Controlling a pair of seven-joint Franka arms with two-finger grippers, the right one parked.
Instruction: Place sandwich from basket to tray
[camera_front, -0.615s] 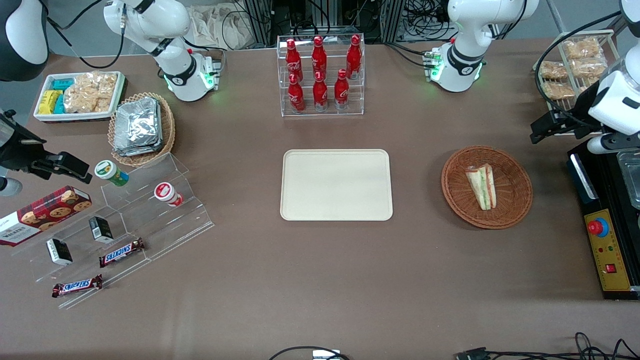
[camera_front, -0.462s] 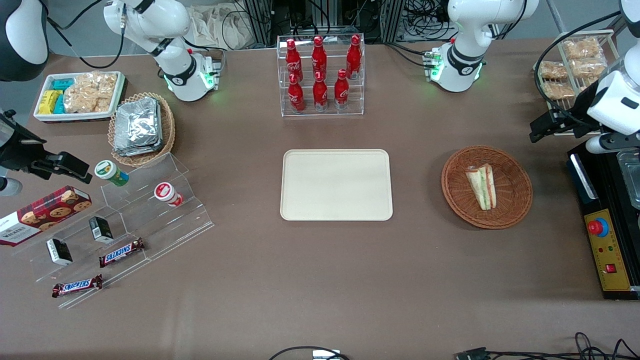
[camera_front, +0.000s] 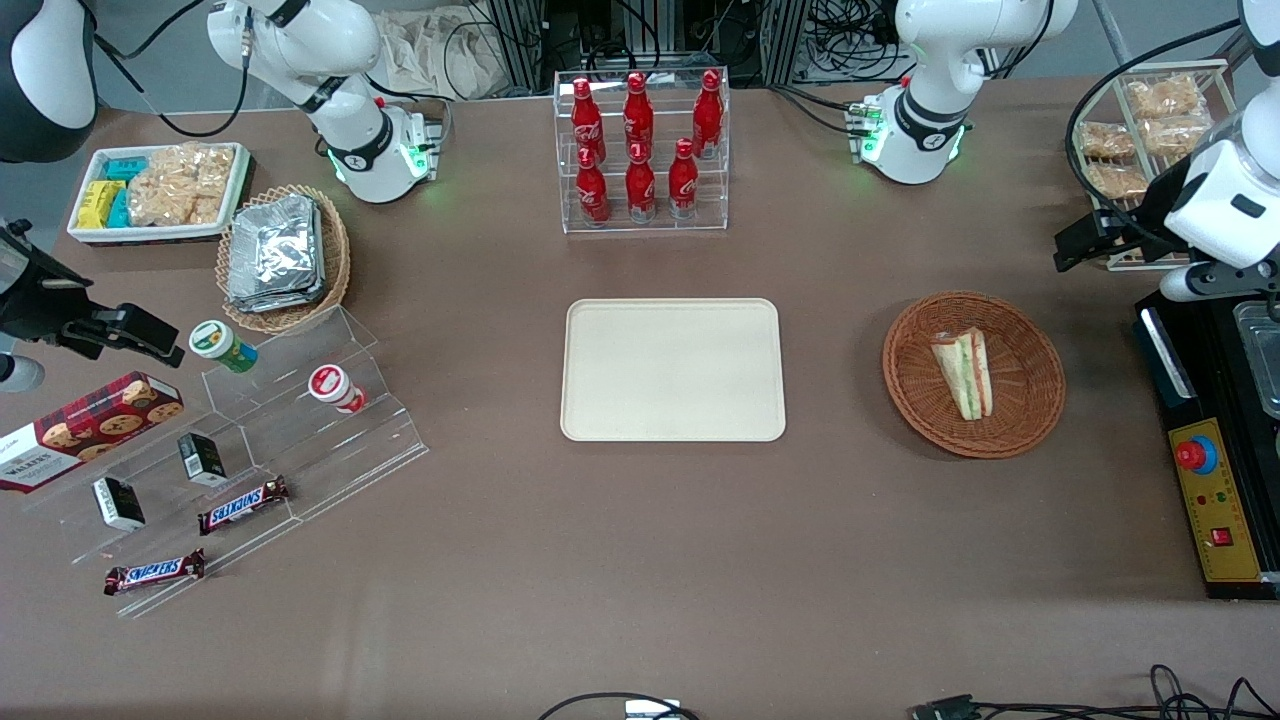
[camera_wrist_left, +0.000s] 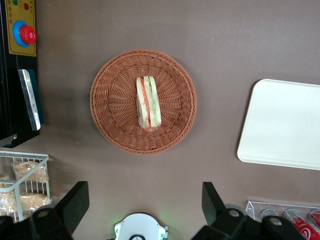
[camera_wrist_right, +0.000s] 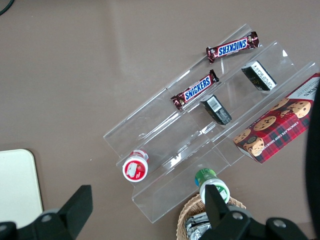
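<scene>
Now we are edging our wide-open gripper (camera_wrist_left: 142, 200) high above the round reddish-brown wicker basket (camera_front: 1030, 400) | triangular white-bread sandwich (camera_front: 966, 372) unmoved inside | cream rectangular plastic tray (camera_front: 672, 369) waiting nearby

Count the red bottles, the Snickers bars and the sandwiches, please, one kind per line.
Red bottles: 6
Snickers bars: 2
Sandwich: 1
Total: 9
The gripper, open, hovers nearer to the front camera than the basket.

The sandwich (camera_front: 964, 372) lay in the round brown basket (camera_front: 1030, 400). The flat cream tray (camera_front: 672, 370) sat nearby, bare. The gripper (camera_wrist_left: 142, 200) hung above, fingers apart.
</scene>
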